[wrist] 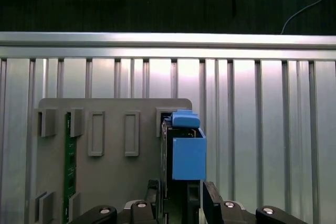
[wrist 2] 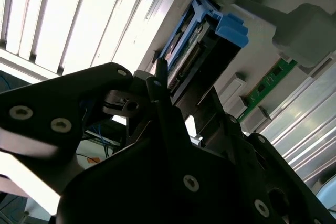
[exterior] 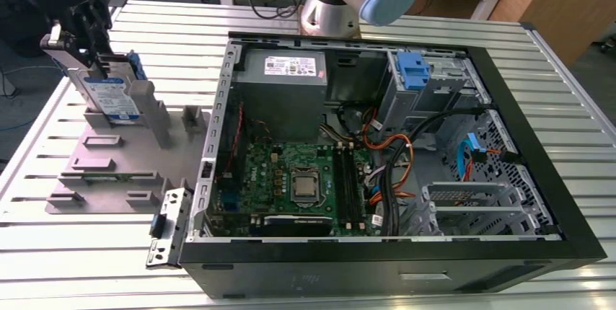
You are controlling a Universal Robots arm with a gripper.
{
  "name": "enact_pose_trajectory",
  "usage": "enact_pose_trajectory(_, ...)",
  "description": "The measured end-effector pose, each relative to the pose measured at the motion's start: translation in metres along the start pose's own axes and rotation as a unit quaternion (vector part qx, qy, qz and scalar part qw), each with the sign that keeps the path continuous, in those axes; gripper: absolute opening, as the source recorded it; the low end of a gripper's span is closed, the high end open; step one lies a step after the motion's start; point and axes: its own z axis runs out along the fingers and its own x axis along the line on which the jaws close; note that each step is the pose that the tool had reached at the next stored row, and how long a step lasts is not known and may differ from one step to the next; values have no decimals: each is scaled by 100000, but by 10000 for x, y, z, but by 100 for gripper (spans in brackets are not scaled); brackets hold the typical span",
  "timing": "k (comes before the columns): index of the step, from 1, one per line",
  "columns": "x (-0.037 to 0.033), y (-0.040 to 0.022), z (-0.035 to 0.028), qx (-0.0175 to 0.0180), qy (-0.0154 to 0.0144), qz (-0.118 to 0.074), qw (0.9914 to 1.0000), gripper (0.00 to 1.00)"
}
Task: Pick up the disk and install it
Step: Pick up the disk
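Observation:
The disk (exterior: 112,92), silver with a white-and-blue label and blue rails, stands on edge in a slot of the grey holder (exterior: 115,162) at the exterior view's left. My gripper (exterior: 97,61) comes down on it from above. In the first wrist view the two fingers (wrist: 155,199) sit against both faces of the disk (wrist: 184,156), and the gripper (wrist: 181,199) is shut on it. The second wrist view shows the disk (wrist 2: 185,56) with its blue handle just beyond the fingertips. Its lower edge still rests in the holder.
An open computer case (exterior: 539,180) lies at the exterior view's right, with a grey power-supply box (exterior: 284,83), a motherboard (exterior: 288,180) and an upright blue latch (exterior: 412,72) at the drive bay. A green memory stick (wrist: 69,166) lies in the holder. The arm's base (exterior: 332,7) stands behind the case.

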Motion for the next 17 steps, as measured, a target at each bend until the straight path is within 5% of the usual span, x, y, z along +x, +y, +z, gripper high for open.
enact_pose_trajectory(13, 3, 0, -1, -3, 2, 3, 100000, 45)
enact_pose_trajectory(14, 3, 0, -1, -4, -1, 1, 100000, 38)
enact_pose_trajectory(17, 3, 0, 0, -2, -2, 1, 100000, 38)
